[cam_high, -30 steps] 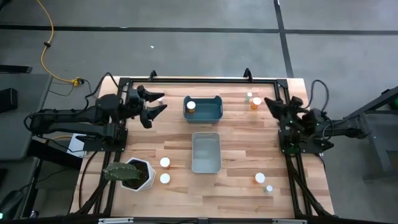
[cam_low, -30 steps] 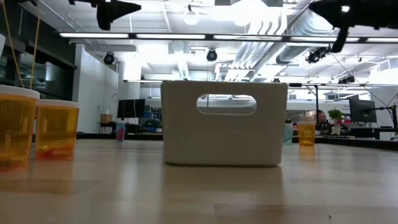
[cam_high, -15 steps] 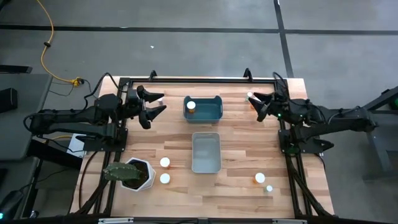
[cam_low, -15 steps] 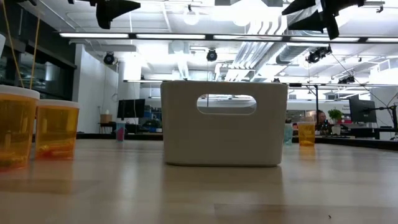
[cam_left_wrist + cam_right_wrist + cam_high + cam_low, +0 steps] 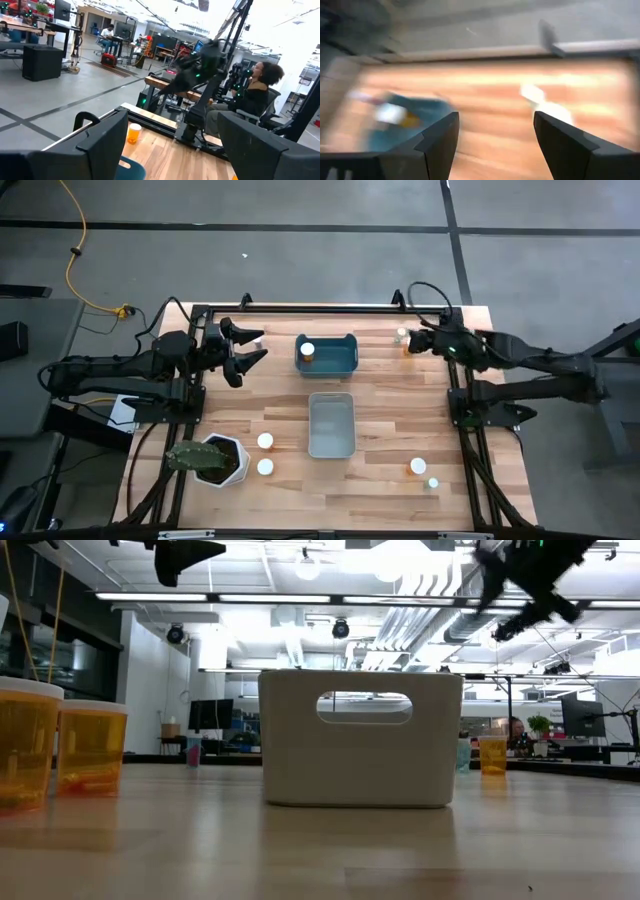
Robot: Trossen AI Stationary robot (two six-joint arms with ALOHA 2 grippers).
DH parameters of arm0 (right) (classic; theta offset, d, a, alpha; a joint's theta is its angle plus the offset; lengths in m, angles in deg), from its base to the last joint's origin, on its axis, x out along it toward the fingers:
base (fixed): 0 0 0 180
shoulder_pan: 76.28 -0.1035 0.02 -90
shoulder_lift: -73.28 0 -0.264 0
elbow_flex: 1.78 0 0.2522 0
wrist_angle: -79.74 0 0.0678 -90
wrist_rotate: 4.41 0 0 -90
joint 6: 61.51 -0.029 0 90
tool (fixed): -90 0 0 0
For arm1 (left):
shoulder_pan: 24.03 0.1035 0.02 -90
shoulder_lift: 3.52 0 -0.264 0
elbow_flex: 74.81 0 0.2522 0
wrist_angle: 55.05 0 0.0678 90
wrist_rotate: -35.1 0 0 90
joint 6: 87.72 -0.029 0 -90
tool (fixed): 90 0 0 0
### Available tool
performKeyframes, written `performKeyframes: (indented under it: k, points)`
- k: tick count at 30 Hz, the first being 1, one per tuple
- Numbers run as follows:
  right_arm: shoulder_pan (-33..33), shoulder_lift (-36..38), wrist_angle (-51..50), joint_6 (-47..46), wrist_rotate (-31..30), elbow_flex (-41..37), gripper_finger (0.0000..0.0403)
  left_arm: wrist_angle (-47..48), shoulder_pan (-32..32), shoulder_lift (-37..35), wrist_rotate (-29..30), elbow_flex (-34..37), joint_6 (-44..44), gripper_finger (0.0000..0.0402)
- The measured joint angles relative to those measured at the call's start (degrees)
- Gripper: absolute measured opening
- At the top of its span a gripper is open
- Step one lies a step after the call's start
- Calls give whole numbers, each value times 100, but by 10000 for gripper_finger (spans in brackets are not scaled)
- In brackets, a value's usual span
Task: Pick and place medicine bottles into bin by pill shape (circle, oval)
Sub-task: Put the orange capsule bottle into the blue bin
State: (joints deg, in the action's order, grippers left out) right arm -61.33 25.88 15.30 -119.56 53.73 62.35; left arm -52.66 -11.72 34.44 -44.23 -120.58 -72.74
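The right end effector (image 5: pixel 420 340), fingers spread and empty, hangs over the table's (image 5: pixel 380 395) far right corner, well above two upright medicine bottles (image 5: pixel 406 347) there. The left end effector (image 5: pixel 250 350), also open and empty, waits well apart.

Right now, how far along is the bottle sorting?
Done: one bottle in the far teal bin; the near bin looks empty. In hand: nothing; the open right gripper is over the far-right pair. Left: those, two by the plant pot, two near-right, one by the left gripper. Left gripper waits open.
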Motion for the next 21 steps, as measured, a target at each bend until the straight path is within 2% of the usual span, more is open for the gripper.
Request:
performKeyframes:
  k: [3,6,10,15,21]
  points:
    - [738,-363,-516,393,651,47,251,0,0,0,0,0,0,293]
    - [1344,-748,-200,1263,1286,-65,251,0,0,0,0,0,9,293]
    - [1974,-1340,299,2242,1817,-77,251,0,0,0,-3,0,145,293]
    - [2570,-2101,195,2882,2213,-79,251,0,2,2,-11,0,151,293]
    - [2908,-2701,443,3540,2435,-79,251,0,1,2,-11,0,143,293]
